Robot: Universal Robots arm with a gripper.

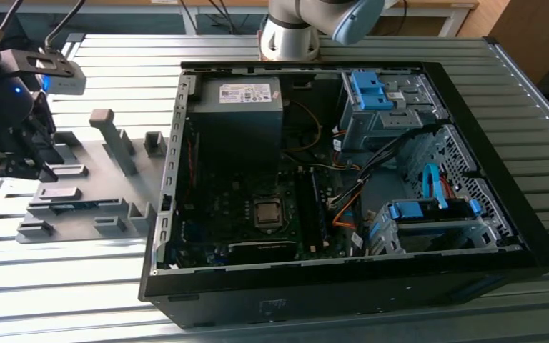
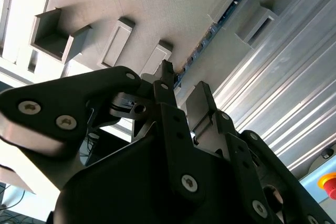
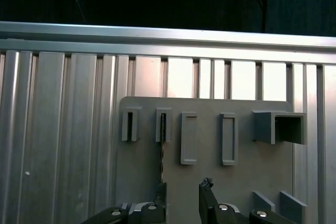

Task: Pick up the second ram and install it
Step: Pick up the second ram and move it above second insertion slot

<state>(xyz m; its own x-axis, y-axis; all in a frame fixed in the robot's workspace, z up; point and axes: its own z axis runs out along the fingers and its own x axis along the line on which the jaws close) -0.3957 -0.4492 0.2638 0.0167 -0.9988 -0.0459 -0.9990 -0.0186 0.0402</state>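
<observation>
One edge-on ram (image 3: 162,153) (rest hidden)

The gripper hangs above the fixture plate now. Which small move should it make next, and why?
Probably a slight sideways shift before lowering. In the first wrist view the open gripper holds nothing, and the second ram, standing on edge in the grey fixture, lines up with one finger rather than the gap.

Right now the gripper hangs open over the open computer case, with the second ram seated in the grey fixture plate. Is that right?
Not quite. The exterior view shows the gripper over the grey fixture plate, on the exterior view's left of the computer case, not over the case. The rest holds: it is open, and the second ram sits in the fixture plate.
</observation>
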